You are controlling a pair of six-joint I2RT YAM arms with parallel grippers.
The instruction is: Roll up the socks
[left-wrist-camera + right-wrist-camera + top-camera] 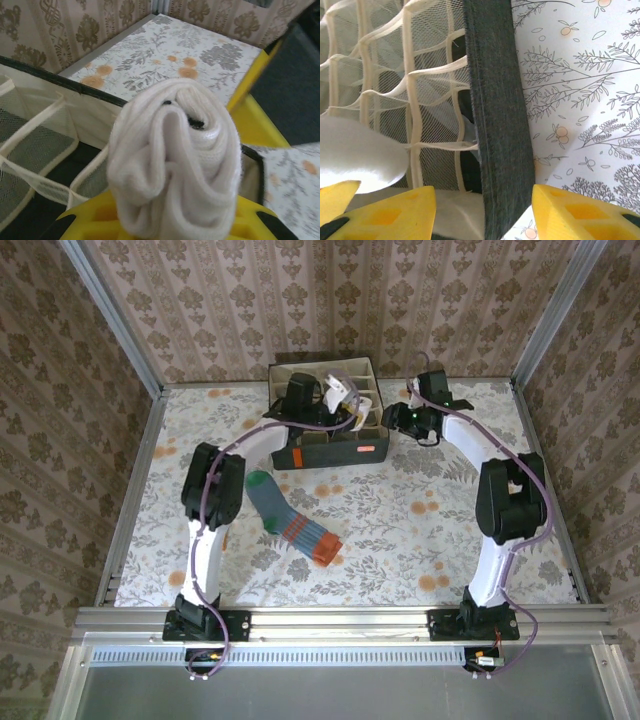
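Socks first: a rolled white sock (175,165) is clamped in the left gripper (175,227), its yellow fingers (90,222) pressed against the bundle. It is held above the mesh compartments of a grey fabric box (50,95). Beside it, the right gripper (485,210) has its jaws apart, one finger on each side of the box's dark side wall. On the flowered table (420,530), apart from the box, a grey-blue striped sock (290,522) with a green toe lies flat.
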